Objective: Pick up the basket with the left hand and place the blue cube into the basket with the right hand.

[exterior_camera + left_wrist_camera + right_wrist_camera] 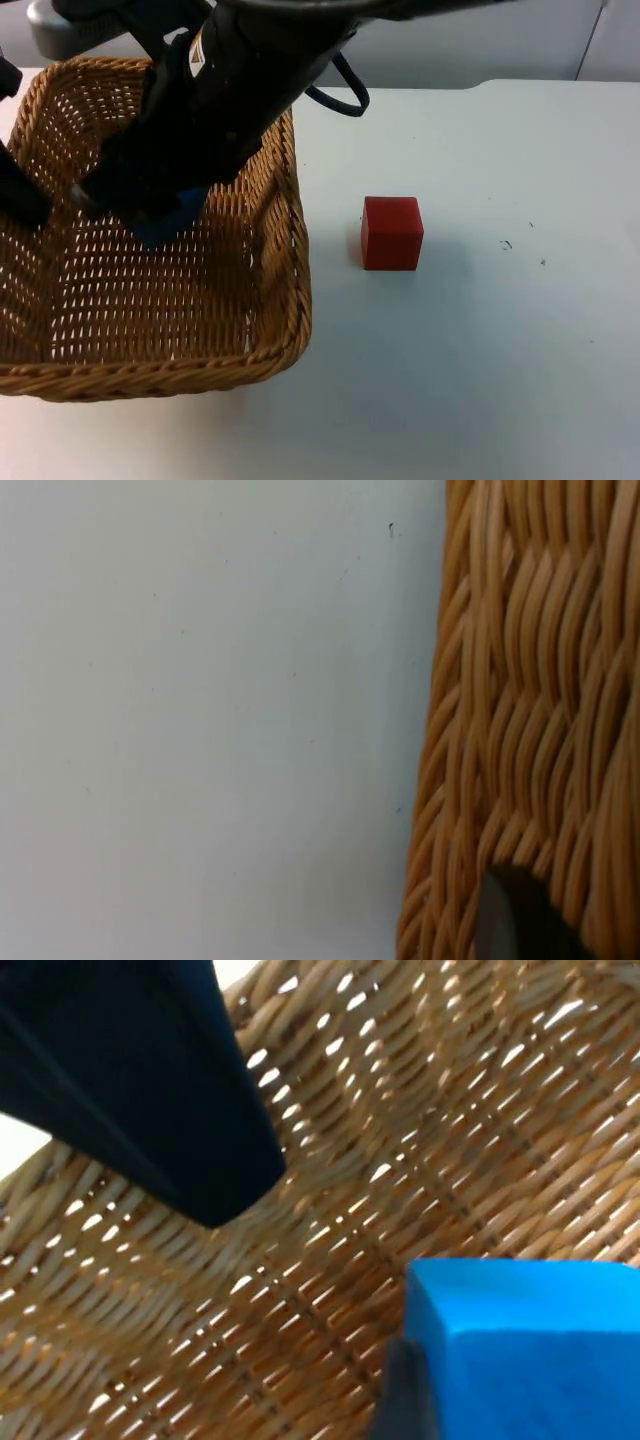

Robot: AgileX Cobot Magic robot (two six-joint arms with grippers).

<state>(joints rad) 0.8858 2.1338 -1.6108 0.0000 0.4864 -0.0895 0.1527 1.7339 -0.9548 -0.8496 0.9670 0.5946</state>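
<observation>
R claw (pixel 150 215) releases smooth blue cube (pixel 530 1345) inside woven wicker basket (pixel 285 300); L claw (pixel 25 205) grips rim.

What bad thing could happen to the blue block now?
The right gripper is letting go of the blue cube over the basket. Dropped from too high, the cube might bounce. The left gripper grips only the basket's left rim, so the basket could tip. The right arm reaches across the basket's wall and might knock it when pulling back.
</observation>
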